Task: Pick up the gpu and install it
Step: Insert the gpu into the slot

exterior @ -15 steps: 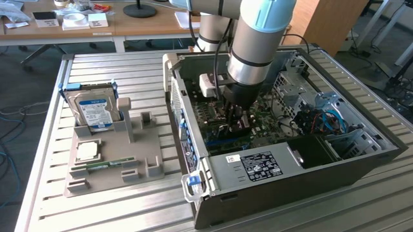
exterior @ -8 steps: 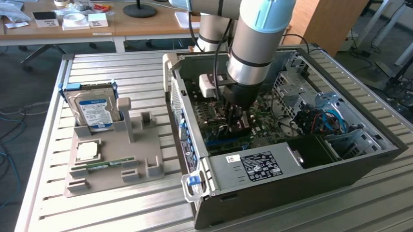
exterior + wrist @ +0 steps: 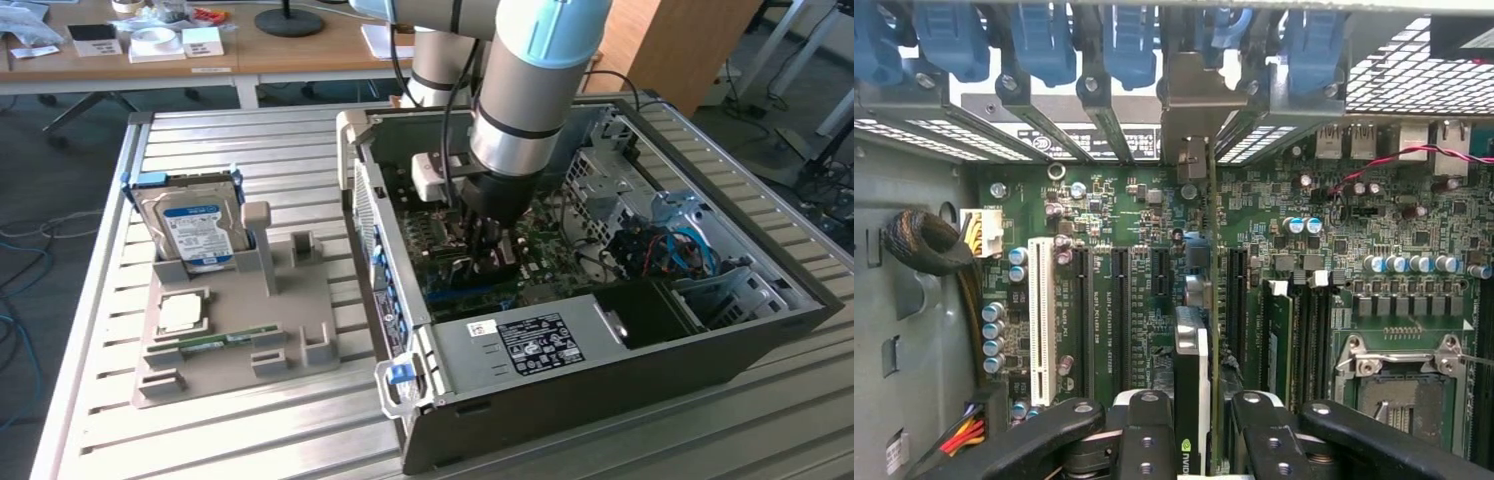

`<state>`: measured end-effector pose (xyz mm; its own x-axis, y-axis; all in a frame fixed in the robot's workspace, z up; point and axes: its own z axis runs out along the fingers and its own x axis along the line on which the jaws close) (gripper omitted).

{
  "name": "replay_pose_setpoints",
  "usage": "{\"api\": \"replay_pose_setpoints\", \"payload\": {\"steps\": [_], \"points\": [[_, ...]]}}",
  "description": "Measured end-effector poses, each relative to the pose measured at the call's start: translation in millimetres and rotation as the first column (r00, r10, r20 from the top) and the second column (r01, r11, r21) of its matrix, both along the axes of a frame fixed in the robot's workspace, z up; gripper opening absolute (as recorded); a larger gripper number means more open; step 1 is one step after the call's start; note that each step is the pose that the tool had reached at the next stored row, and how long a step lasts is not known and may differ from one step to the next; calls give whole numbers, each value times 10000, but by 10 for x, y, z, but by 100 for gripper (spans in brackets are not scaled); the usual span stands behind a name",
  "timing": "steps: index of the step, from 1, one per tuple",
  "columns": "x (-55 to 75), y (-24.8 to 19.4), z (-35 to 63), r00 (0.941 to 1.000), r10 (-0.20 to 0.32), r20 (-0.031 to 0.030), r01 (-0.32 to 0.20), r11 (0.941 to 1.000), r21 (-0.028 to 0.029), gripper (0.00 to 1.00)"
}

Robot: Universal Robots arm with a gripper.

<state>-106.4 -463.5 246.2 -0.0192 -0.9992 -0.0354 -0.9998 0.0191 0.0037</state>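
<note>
- Wrist view: the gpu stands on edge, clamped between the jaws of the gripper, so its lower edge can meet a slot on the motherboard.
- Its metal bracket sits among the rear slot covers, lining the card up.
- Exterior view: the arm reaches down into the open computer case, which lies on its side on the surface, so the slots face upward.

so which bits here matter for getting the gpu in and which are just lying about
In the job:
- gpu, held edge-on by the hand over the motherboard slots
- open pc case
- motherboard

Just lying about:
- hard drive standing in the grey holder
- RAM stick
- CPU chip
- parts holder
</note>
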Motion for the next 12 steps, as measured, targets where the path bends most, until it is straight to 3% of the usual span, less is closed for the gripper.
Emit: {"api": "replay_pose_setpoints", "payload": {"steps": [12], "points": [[5,-1,16,10000,-31,0,31,10000,-3,27]]}}
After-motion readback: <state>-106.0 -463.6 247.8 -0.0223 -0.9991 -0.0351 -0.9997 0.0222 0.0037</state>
